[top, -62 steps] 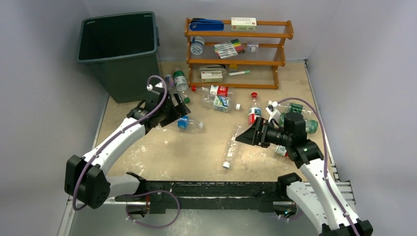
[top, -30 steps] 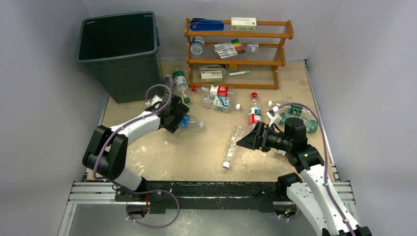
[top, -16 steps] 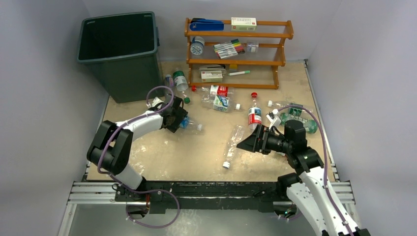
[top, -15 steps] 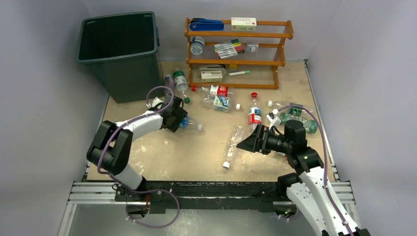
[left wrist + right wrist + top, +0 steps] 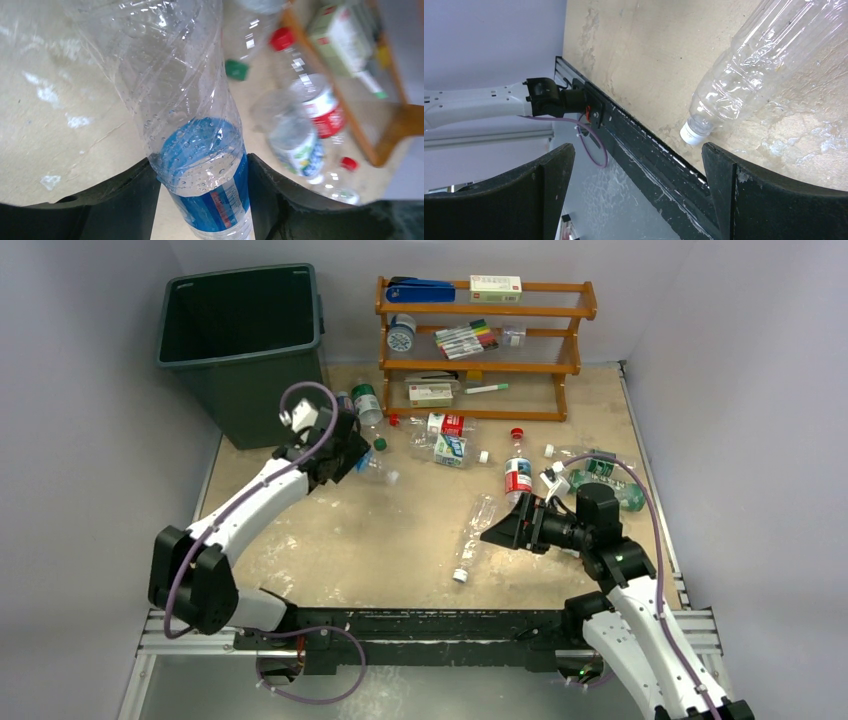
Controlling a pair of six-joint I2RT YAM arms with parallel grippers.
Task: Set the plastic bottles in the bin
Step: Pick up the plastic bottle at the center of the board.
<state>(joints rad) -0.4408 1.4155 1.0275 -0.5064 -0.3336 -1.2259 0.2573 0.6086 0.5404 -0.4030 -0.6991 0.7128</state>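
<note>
**Left gripper gripping a blue-labelled bottle beside the bin**

The left gripper [image 5: 202,200] pinches a clear blue-labelled bottle [image 5: 190,125] between both fingers. Droplets cling inside the bottle, and the label's print is too blurred to read. Bottle and gripper are near the front right corner of the dark green-grey bin [image 5: 265,390], whose inside shows only shadow. The right gripper [image 5: 639,185] stands spread wide near an unlabelled white-capped bottle [image 5: 754,70] lying on the table [image 5: 400,550].

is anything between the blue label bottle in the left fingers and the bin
Nothing loose stands between them. The blue-label bottle, held between the left fingers, hangs close to the bin at its near right corner. Only the bin's tall wall is in the way, so the bottle will probably have to go up over the rim.
</note>
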